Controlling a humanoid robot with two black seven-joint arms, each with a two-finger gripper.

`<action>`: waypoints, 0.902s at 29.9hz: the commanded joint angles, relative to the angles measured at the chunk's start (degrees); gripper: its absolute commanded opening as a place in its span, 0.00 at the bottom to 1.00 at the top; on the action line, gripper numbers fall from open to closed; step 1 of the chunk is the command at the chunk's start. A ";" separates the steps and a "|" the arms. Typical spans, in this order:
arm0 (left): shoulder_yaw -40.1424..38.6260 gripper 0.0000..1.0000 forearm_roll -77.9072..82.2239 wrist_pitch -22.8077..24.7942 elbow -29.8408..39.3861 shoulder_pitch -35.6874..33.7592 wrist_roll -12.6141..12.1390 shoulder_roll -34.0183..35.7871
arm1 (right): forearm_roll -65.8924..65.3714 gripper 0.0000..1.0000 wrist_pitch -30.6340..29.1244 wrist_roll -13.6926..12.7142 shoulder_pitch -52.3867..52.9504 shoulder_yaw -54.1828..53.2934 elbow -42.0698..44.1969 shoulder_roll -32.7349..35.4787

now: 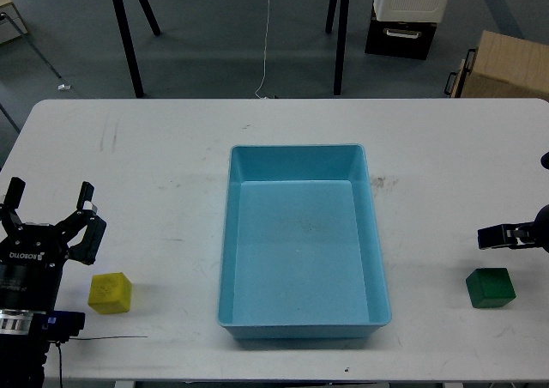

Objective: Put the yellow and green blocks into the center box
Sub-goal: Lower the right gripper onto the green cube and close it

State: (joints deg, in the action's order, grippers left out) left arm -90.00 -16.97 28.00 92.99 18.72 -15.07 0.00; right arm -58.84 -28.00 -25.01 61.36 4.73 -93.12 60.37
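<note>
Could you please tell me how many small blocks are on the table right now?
2: the yellow block lies left of the blue tray, the green block right of it. None appears hidden.

Setting: a robotics lab or test workspace. Evidence: a plain white worktable [283,122], scuffed and marked, stands on a grey carpeted floor [214,36]. Black tripod legs [129,36] rise behind the table on both sides, and a thin white cable [268,36] trails across the floor. A brown wooden cabinet [506,66] and a white unit on a black case [403,19] are stored along the far side.
</note>
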 commanded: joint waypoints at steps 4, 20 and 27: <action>0.61 1.00 0.09 0.00 -0.53 -0.09 -0.05 0.00 | -0.14 1.00 0.00 0.31 -3.44 -0.07 -0.05 -2.36; 0.79 1.00 0.18 0.00 -1.85 -1.14 -0.05 0.00 | -0.40 0.33 0.00 0.49 -7.22 -0.07 -0.40 -4.91; 1.14 1.00 0.09 0.00 -2.73 -1.14 -0.05 0.00 | -0.31 0.05 0.66 0.49 -6.34 -0.24 -1.10 -4.65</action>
State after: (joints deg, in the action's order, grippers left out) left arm -89.19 -16.80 28.00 90.47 17.58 -15.10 0.00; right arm -59.20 -27.53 -24.52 54.71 4.57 -93.55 55.45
